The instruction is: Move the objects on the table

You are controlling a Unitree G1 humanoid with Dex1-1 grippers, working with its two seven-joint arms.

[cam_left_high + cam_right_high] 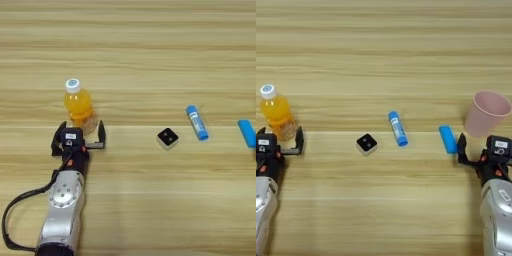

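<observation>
Nearest the camera, the silver left arm reaches up from the bottom edge, and its left pincer (pixel 81 134) sits at the base of the orange-juice bottle (pixel 79 106). Its two black fingers (pixel 101 134) are spread apart, one on either side of the bottle's lower part, not clamped on it. The bottle stands upright on the counter (pixel 150 50), white cap on top, at the left side of the scene.

At the far right, the right arm also comes in from the bottom edge. The right pincer (pixel 478 150) is open, with one finger (pixel 461 148) just beside the near end of a blue block (pixel 447 138) and the pink cup (pixel 487 113) standing upright just beyond it.

Between the two arms, a small white cube with a black top (pixel 366 144) lies near the middle of the counter. A blue tube (pixel 397 128) with a white label lies just to its right, pointing roughly away from the camera. The tube and the blue block are well apart from the bottle.
</observation>
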